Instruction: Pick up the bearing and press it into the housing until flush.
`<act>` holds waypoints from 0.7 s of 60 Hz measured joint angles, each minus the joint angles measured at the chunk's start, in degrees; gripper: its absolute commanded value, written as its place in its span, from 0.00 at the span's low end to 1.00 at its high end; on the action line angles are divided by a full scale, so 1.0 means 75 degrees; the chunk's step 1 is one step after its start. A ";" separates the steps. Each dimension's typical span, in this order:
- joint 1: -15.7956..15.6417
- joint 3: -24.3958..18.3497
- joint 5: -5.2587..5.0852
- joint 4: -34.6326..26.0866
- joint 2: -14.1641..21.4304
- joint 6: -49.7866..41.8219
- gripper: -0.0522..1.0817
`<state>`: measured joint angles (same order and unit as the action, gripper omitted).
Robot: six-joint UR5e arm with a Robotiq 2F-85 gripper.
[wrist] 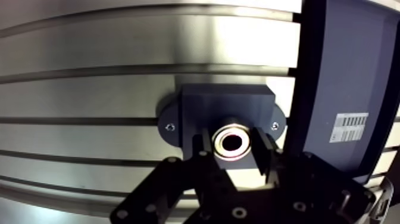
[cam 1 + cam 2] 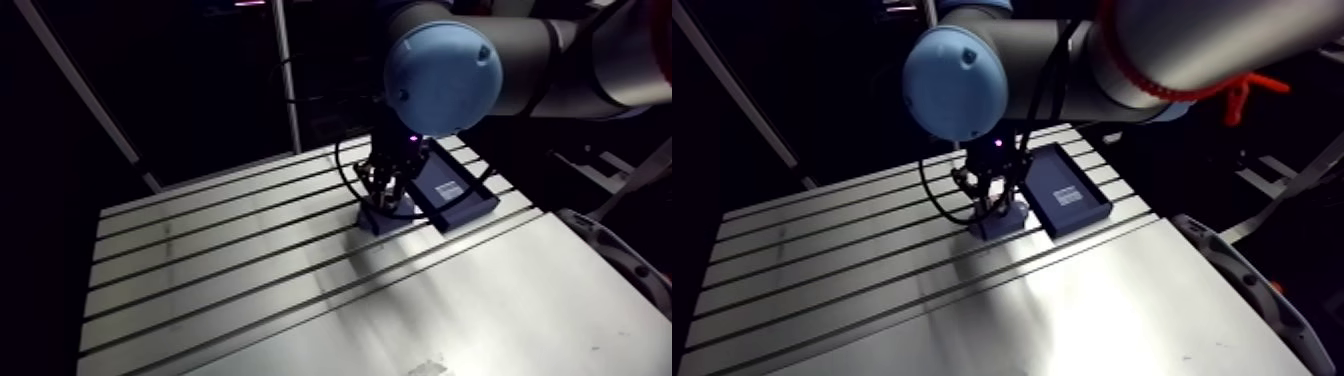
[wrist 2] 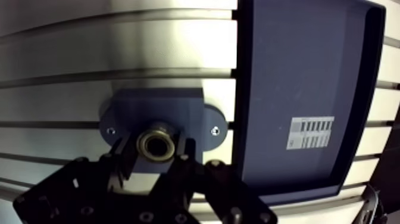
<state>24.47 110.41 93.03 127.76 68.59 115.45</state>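
Above the housing (image 1: pixel 226 104) — gripper (image 1: pixel 232 152) tight on the bearing (image 1: pixel 231 142), labelled tray (image 1: pixel 345 71) just beside.

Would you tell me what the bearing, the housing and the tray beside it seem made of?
The bearing looks polished metal: its ring glints. The housing seems matte plastic: dull grey-blue, no shine. The tray is likely smooth plastic: dark blue, soft sheen.
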 measured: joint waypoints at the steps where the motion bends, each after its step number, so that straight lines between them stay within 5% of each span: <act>1: 0.0000 0.0000 0.0000 0.0001 0.0000 0.0000 0.71; 42: -0.0004 0.0026 -0.0007 0.0034 0.0000 0.0003 0.71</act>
<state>24.44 110.60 92.98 128.02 68.59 115.47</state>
